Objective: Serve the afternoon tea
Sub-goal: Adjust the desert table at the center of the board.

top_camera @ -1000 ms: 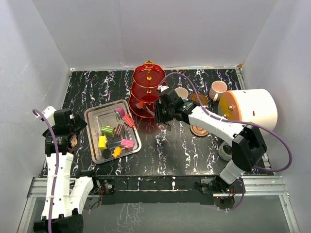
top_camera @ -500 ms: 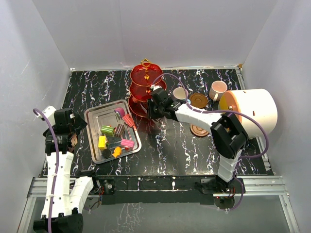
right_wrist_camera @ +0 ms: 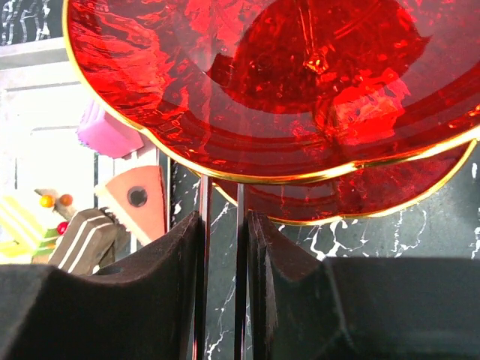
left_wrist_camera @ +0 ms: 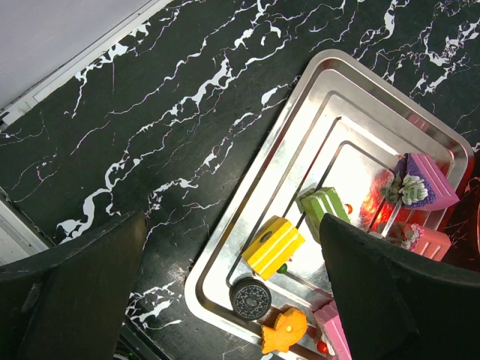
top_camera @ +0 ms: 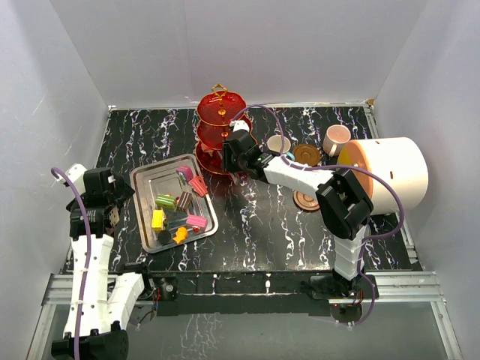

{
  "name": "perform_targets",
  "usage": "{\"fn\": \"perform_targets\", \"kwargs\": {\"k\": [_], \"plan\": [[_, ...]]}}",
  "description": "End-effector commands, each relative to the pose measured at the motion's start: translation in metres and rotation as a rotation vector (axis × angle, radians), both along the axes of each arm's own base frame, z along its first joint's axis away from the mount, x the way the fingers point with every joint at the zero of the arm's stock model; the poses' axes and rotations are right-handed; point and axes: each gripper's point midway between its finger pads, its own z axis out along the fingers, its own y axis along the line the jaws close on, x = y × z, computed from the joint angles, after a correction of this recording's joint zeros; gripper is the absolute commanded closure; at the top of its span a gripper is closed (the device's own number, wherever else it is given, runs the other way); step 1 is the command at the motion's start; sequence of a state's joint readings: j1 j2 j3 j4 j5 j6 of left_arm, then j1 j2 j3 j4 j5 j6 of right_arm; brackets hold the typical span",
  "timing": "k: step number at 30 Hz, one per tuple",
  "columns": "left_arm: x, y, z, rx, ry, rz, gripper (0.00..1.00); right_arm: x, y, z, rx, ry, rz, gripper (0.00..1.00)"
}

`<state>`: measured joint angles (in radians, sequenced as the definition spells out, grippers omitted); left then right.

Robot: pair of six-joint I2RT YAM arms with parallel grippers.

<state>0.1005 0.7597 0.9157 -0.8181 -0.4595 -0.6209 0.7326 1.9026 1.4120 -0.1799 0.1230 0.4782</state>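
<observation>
The translucent red three-tier stand stands at the back centre of the table. My right gripper is part shut at its lower tiers. In the right wrist view my thin fingers reach under a red tier. Small colourful block sweets lie in the silver tray. A cup and a pink cup stand at the back right beside two brown saucers. My left gripper is open and empty, left of the tray.
The big white cylinder with an orange face lies at the right edge. In the left wrist view the tray rim holds a yellow block, a green one, a dark round biscuit and an orange fish shape.
My right gripper has moved left and toward the back, and the red stand has shifted left with it. The left arm has not moved.
</observation>
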Motion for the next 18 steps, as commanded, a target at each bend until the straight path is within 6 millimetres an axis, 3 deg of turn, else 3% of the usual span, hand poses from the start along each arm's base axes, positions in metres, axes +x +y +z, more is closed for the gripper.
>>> {"fn": "perform_targets", "kwargs": {"k": [1, 7, 12, 18], "plan": [[-0.003, 0.001, -0.001, 0.011, 0.009, 0.001, 0.01, 0.02, -0.004, 0.027, -0.033, -0.08, -0.061, 0.73], [-0.003, 0.001, 0.0, 0.011, 0.007, -0.001, 0.01, -0.008, -0.004, 0.032, -0.056, -0.04, 0.082, 0.72], [-0.002, -0.002, 0.002, 0.003, -0.001, -0.018, 0.01, -0.022, -0.042, 0.027, -0.182, -0.003, 0.053, 0.71], [0.011, -0.017, 0.004, -0.031, -0.006, -0.129, 0.01, -0.063, -0.047, 0.011, -0.193, 0.091, 0.219, 0.71]]}}
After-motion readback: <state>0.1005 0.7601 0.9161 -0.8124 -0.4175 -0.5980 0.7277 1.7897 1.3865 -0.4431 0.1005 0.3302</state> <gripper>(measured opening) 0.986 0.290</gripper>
